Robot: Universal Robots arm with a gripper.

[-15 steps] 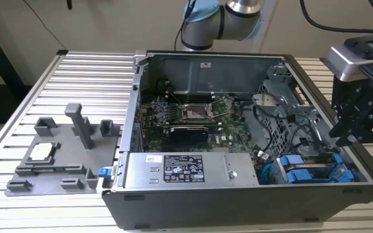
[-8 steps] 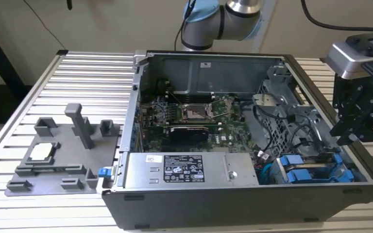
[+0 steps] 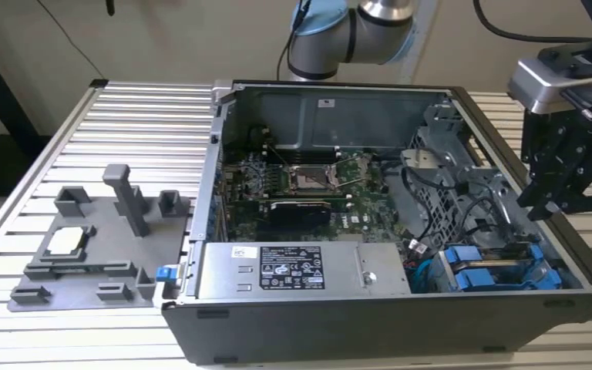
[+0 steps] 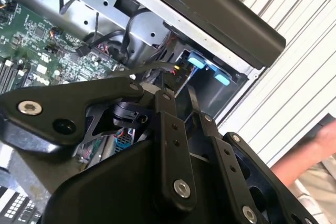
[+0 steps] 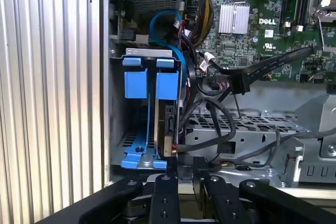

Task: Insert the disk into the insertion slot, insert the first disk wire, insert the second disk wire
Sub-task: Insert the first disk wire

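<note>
my black tool (image 5: 187, 163), drawn narrow, sits by a wire plug (image 5: 168, 148) at the end of the disk (image 5: 168, 85), seated in the insertion slot (image 5: 116, 129); i'd push square, gently.

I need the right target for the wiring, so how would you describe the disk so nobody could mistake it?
In the computer case, go to the corner drive cage beside the grey power-supply box. Two blue carriers stand side by side. The disk sits edge-on in the one next to the black cables, its dark board edge showing; the other carrier looks empty.
</note>
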